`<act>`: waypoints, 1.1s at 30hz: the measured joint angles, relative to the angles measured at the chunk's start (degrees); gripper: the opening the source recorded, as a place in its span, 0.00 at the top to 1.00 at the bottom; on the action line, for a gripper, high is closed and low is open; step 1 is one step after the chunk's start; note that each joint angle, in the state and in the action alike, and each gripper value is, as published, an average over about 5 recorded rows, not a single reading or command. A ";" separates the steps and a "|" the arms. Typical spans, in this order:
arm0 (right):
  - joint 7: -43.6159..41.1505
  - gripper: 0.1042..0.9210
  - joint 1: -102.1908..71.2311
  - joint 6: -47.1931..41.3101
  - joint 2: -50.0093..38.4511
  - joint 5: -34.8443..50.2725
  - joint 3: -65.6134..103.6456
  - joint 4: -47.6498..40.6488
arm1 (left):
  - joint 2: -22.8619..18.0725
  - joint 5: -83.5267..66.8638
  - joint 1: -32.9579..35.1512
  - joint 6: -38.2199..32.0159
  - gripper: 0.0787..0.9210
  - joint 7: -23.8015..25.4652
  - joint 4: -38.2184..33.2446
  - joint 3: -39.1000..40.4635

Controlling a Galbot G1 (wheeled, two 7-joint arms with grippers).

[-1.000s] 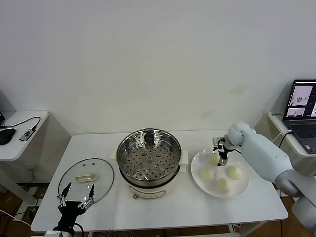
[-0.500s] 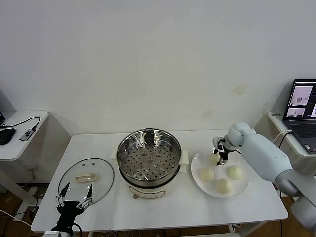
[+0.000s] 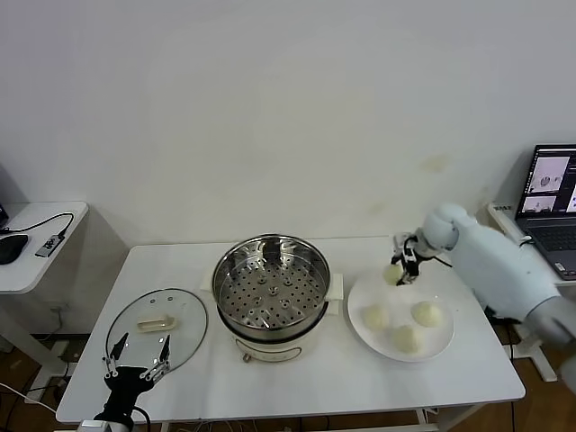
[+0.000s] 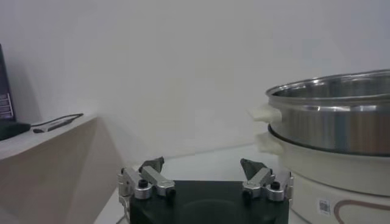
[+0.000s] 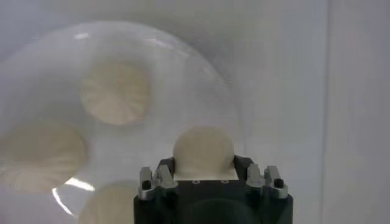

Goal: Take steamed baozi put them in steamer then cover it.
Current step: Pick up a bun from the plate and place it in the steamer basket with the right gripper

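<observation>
The right claw (image 3: 401, 270) pinches one steamed baozi (image 3: 393, 273) above the white plate (image 3: 362, 335), where three remain. The left claw (image 3: 137, 369), spread, waits near the cover (image 3: 184, 317) on the counter (image 3: 360, 378). A loose pinch could drop the bun short of the steamer (image 3: 272, 290).

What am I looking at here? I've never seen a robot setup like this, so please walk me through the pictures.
It is a two-armed robot at a white table. One picture looks down from its head; the other two come from cameras on its wrists. On the table stand a steel steamer, its glass cover lying beside it, and a white plate with three baozi. The right gripper holds a fourth baozi, lifted above the plate's far edge. The left gripper waits open near the cover, holding nothing.
</observation>
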 measured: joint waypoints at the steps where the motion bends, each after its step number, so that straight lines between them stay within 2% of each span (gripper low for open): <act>1: 0.07 0.38 1.48 -0.03 -0.16 1.28 -1.09 0.96 | 0.04 -0.15 0.04 0.00 0.12 0.01 0.02 0.08; 10: 1.55 0.38 14.53 1.12 1.26 12.35 -11.28 7.21 | 0.47 -1.10 0.19 -0.05 0.12 0.05 -0.32 0.25; 18: 3.49 0.38 20.64 5.08 7.83 18.16 -19.12 8.66 | 0.58 -1.76 0.09 -0.08 0.12 0.11 -0.15 0.21; 25: 4.59 0.38 22.13 10.26 15.02 18.46 -24.25 8.56 | 0.35 -1.77 0.07 -0.27 0.12 0.06 0.27 0.13; 33: 6.02 0.37 21.24 18.21 21.58 12.60 -27.62 4.97 | 0.47 -1.90 -0.11 -0.47 0.12 0.05 0.50 -0.58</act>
